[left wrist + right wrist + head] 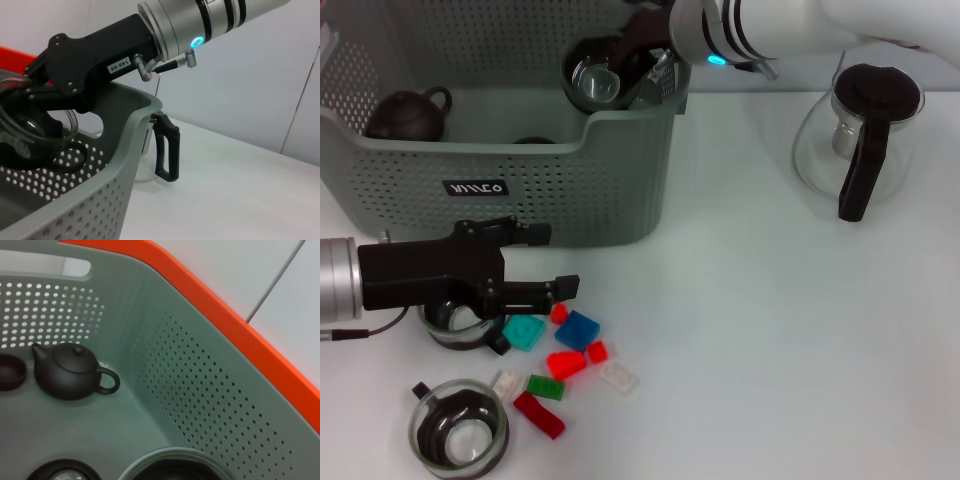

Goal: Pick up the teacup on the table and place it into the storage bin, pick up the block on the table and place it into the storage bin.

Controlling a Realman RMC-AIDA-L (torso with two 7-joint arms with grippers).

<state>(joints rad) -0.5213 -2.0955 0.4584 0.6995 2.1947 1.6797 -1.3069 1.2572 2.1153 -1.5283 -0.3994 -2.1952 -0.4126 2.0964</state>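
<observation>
Bin [620, 190]: rear left of table [770, 330], right wall near glass pot [860, 130]; open tabletop right of blocks. Contents: dark teapot [408, 115].

Right gripper [638, 68]: over bin's right rear corner, closed on teacup [595, 80].

Left gripper [535, 290]: fingers wide apart, empty, over a glass cup [455, 325] beside blocks [565, 355].

Second cup [458, 425]: table's front edge.

right claw [638, 62] holds teacup [595, 78] over storage bin [620, 190] | left claw [535, 262] beside blocks [565, 352]
</observation>
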